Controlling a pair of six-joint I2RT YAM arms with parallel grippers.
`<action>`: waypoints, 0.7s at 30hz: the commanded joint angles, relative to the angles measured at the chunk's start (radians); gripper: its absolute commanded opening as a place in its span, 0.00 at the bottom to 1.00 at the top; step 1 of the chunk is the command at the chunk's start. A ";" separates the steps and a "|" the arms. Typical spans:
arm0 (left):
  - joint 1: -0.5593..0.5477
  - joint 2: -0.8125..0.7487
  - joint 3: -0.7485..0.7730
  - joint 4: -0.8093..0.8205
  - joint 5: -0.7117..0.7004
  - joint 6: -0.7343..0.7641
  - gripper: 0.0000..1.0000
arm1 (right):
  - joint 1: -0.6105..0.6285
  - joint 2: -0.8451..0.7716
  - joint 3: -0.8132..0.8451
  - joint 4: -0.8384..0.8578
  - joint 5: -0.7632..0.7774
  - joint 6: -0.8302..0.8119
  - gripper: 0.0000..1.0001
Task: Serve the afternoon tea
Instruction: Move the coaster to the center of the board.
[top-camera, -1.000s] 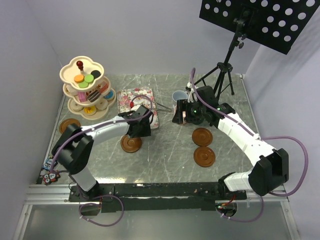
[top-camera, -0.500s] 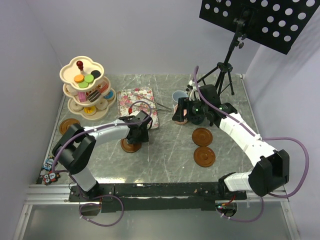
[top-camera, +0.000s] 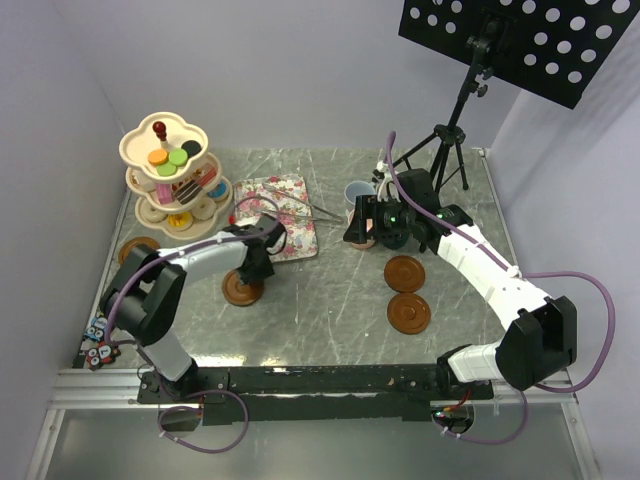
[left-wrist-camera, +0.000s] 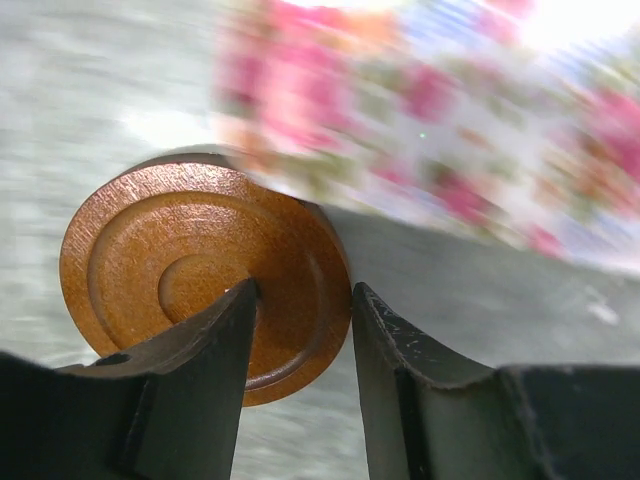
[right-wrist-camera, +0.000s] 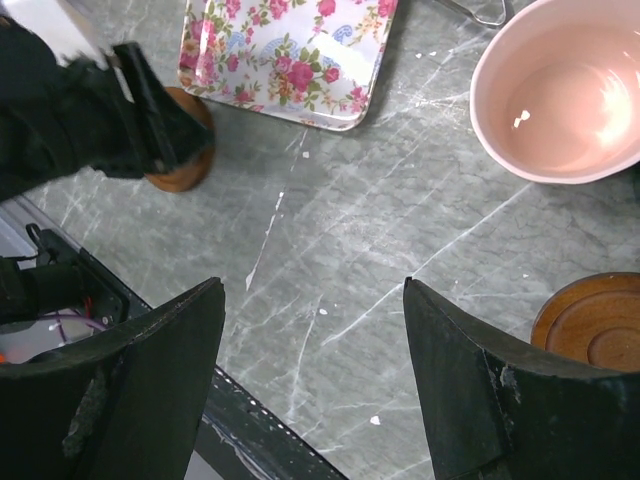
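On the marble table (top-camera: 330, 300), left fingers (left-wrist-camera: 190, 390) straddle a saucer (left-wrist-camera: 190, 260), grip unclear; right fingers (right-wrist-camera: 150, 380) hover apart.

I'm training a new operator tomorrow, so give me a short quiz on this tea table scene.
1. True or false: the right pincer holds the pink mug.
2. What sits between the fingers of the left pincer? A spoon, B saucer, C teapot.
3. What pattern covers the tray?
Key: 1 false, it is open and empty. 2 B. 3 flowers.
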 joint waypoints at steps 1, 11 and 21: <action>0.121 -0.056 -0.078 -0.076 -0.024 -0.026 0.47 | -0.015 -0.025 0.010 0.040 0.007 -0.004 0.79; 0.374 -0.061 -0.101 -0.010 -0.016 0.095 0.48 | -0.030 -0.045 0.010 0.040 0.029 -0.021 0.79; 0.532 0.080 0.059 0.084 -0.008 0.281 0.47 | -0.058 -0.054 0.008 0.031 0.053 -0.027 0.79</action>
